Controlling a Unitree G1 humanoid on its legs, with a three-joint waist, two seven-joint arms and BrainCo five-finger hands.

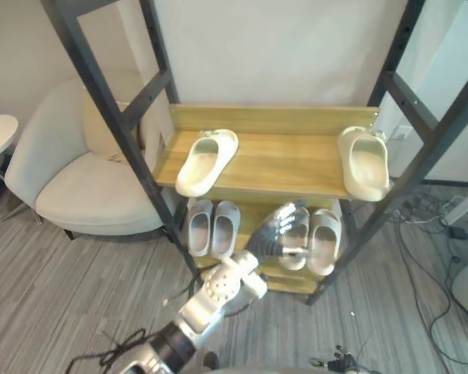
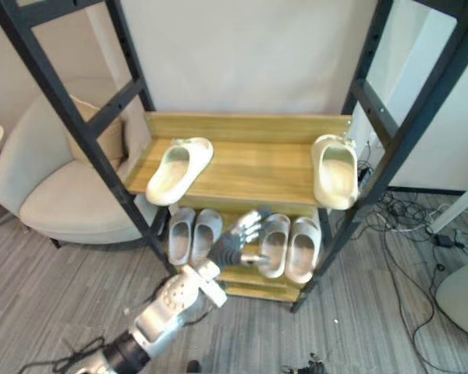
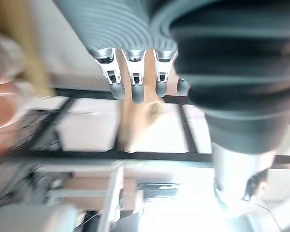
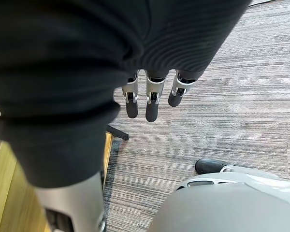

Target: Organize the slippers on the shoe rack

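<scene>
Standing at left, off task: armchair (image 1: 86,179). Lying angled on left of upper shelf (image 1: 288,160) of shoe rack (image 1: 101,86): left cream slipper (image 1: 207,160). Sitting below it on lower shelf (image 2: 253,290): grey pair (image 1: 213,227), side by side. Hovering next along, in front of pale pair (image 1: 325,240): left hand (image 1: 281,234), fingers straight and spread, grasping nothing; contact with the pair not resolvable. Lying near upper shelf's right front corner, well apart from its mate: right cream slipper (image 1: 364,162). Hanging over floor (image 4: 222,96): right hand (image 4: 152,99), fingers relaxed, holding nothing.

Judging the risks: spread fingers shoving pale pair out of line instead of gripping; wrist knocking the shelf edge above and jolting right cream slipper off its corner.
</scene>
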